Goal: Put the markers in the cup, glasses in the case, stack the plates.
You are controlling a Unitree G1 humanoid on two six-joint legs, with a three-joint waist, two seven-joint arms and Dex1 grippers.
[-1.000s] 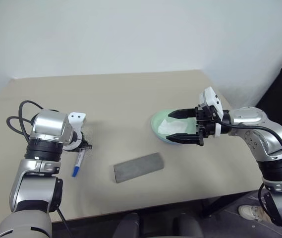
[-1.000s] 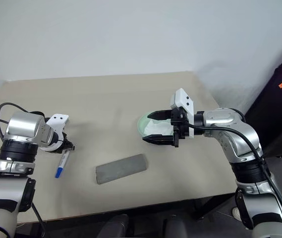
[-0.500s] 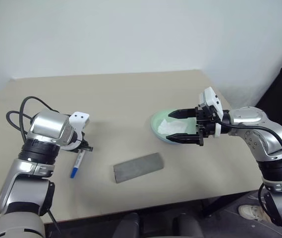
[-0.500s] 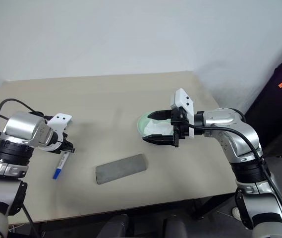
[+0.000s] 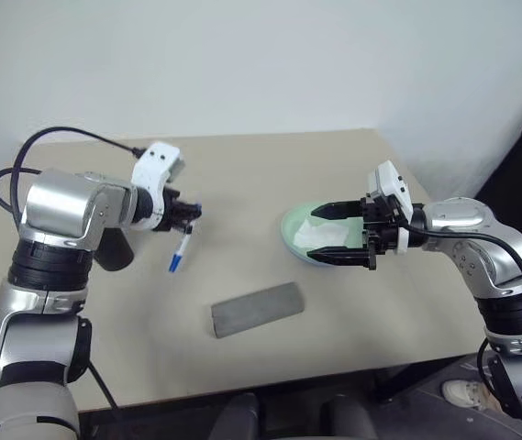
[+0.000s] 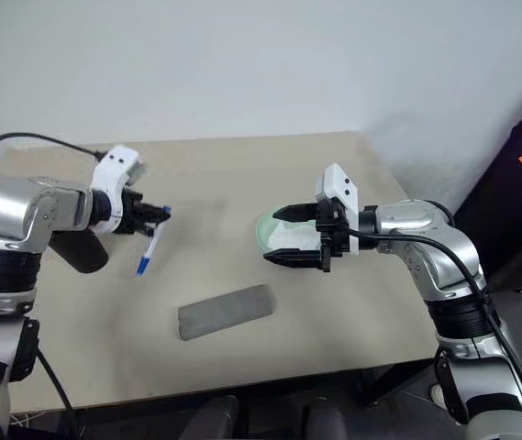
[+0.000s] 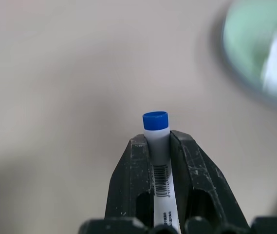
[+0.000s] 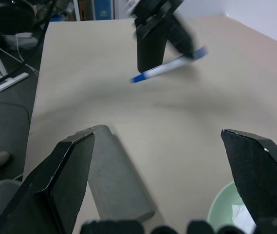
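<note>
On a beige table [image 5: 270, 367] set against a white wall, the robot's left gripper [image 5: 190, 213] pinches a white marker [image 5: 181, 251] with blue ends, its two black fingers [image 7: 133, 180] pressed against the barrel so the pen hangs clear of the tabletop, one blue end pointing down toward 7 o'clock. At about 3 o'clock from the pen, well apart from it, the right gripper [image 5: 334, 233] hovers with its fingers spread wide, one above and one below the near rim of a pale green bowl [image 5: 290, 225]; whether either finger touches the rim cannot be told. The bowl holds a crumpled white tissue [image 5: 320, 236], lying in its hollow between the open fingers. A grey glasses case [image 5: 257, 309] lies closed and flat on the table at roughly 5 o'clock from the marker, near the front edge and between the two arms, touching neither gripper.
</note>
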